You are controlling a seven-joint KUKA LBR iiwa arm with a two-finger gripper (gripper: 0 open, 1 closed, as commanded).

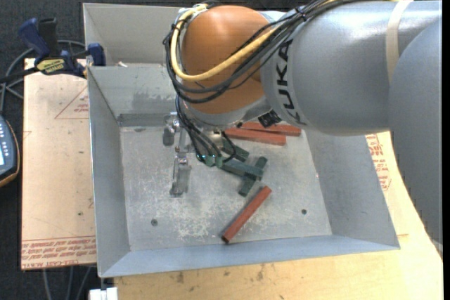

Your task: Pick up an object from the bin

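**Desk:** What does the frame show?

**Photographer:** A robot arm [351, 67] reaches from the right into a grey metal bin [105, 165]. Its hand [181, 172] hangs low over the bin's floor, left of centre, under an orange cover [225, 53] wrapped in cables.

**Desk:** Is the hand grasping anything?

**Photographer:** I cannot tell. The cover and cables hide most of it, so whether it is clenched or released is not clear. Nothing can be made out in its grip.

**Desk:** Where are the things it could take?

**Photographer:** All of them lie to the hand's right. The nearest is a dark green piece [245, 171], angular in shape, lying flat just beside the hand near the middle of the floor. Its main length slants from upper left down to lower right. A reddish-brown stick [246, 214] lies further toward the front wall and runs the opposite diagonal, from lower left to upper right. A pair of reddish-brown sticks [264, 135] lies near the back, partly under the arm.

**Desk:** So what does the pick depend on?

**Photographer:** In my judgement, a shift to the right. The floor below the hand looks bare, and the green piece is the nearest candidate.
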